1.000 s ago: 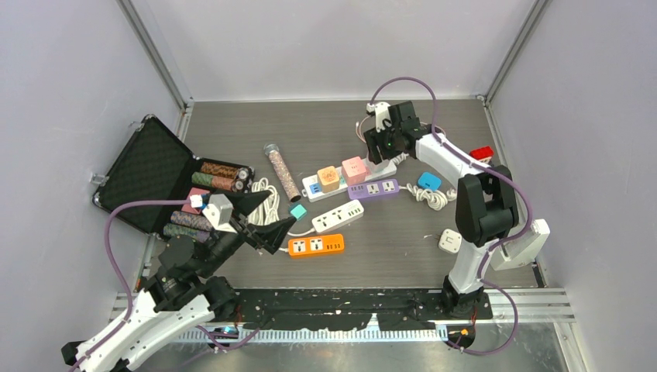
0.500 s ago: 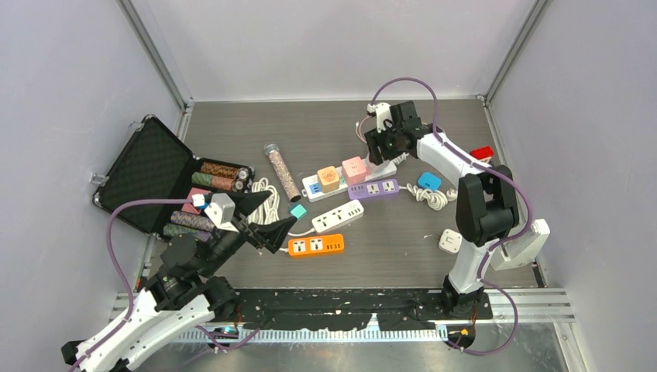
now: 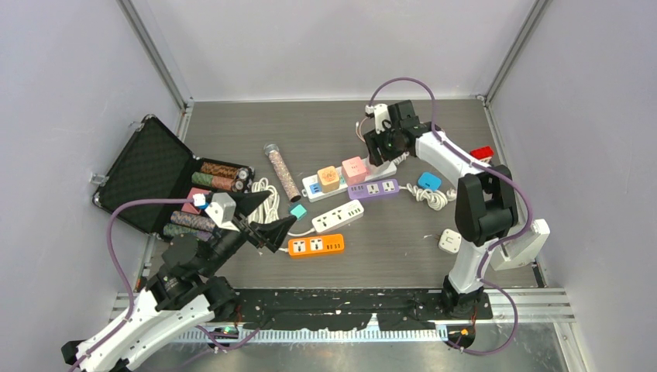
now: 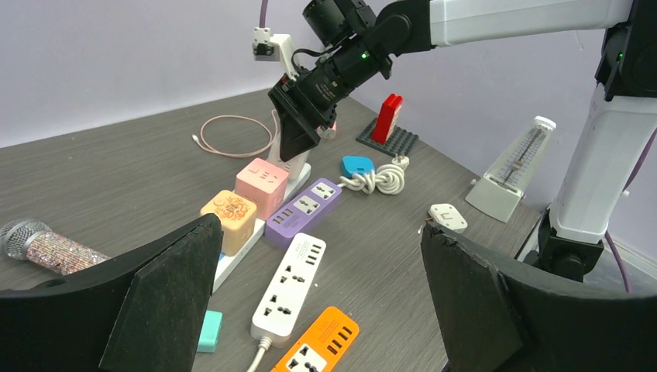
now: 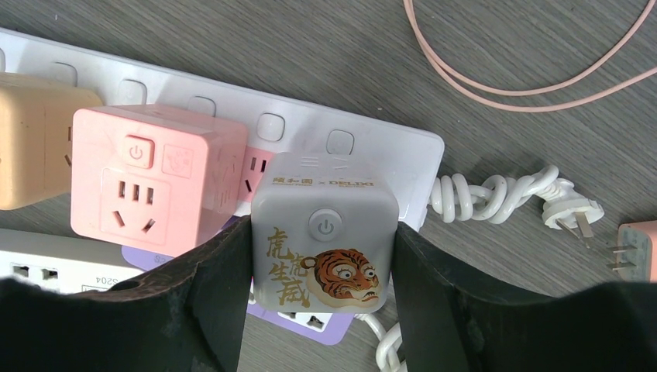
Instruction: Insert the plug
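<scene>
My right gripper (image 5: 321, 263) is shut on a grey cube plug with a tiger picture (image 5: 324, 232). It holds the cube over the right end of the long white power strip (image 5: 372, 147), right beside the pink cube plug (image 5: 147, 174) seated in that strip. A yellow cube plug (image 5: 31, 147) sits further left on it. In the top view the right gripper (image 3: 381, 151) hangs at the strip's far end. My left gripper (image 3: 267, 215) is open and empty, high over the near-left table; in its own view (image 4: 318, 302) it frames the strips.
A purple strip (image 3: 373, 188), a white strip (image 3: 338, 216) and an orange strip (image 3: 316, 245) lie in the middle. A blue plug with a coiled cord (image 3: 428, 181), a white adapter (image 3: 449, 240), a glitter tube (image 3: 280, 172) and an open black case (image 3: 155, 174) lie around.
My right gripper with the grey cube has shifted slightly over the end of the white strip. The left arm has barely moved.
</scene>
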`<state>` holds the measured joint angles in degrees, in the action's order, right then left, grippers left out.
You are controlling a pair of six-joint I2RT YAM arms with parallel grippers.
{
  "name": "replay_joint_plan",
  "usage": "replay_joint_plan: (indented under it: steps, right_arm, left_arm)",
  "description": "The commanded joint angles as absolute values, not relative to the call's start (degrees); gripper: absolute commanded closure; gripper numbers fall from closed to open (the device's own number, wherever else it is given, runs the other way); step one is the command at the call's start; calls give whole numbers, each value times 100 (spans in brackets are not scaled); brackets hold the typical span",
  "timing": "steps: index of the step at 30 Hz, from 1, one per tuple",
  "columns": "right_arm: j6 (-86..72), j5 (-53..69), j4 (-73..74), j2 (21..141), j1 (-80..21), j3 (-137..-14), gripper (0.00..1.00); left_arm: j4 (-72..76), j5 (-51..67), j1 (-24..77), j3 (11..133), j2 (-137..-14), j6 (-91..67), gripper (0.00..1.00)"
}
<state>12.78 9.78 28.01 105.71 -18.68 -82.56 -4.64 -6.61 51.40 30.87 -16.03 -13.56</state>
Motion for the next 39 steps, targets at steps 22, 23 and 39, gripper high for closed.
replay_joint_plan:
  steps: [22, 23, 39]
  right_arm:
    - [1620, -305, 3422, 10889, -2177, -8802, 95]
    - [1631, -342, 3425, 10885, -2179, -8806, 95]
    - [1396, 238, 3119, 10507, -2180, -8775, 95]
  left_arm:
    - [-360, -826, 5142, 3077, -1720, -1409, 1]
    - [-360, -826, 5143, 3077, -1727, -1408, 0]
    - [-366, -835, 5142, 3077, -1742, -1430, 0]
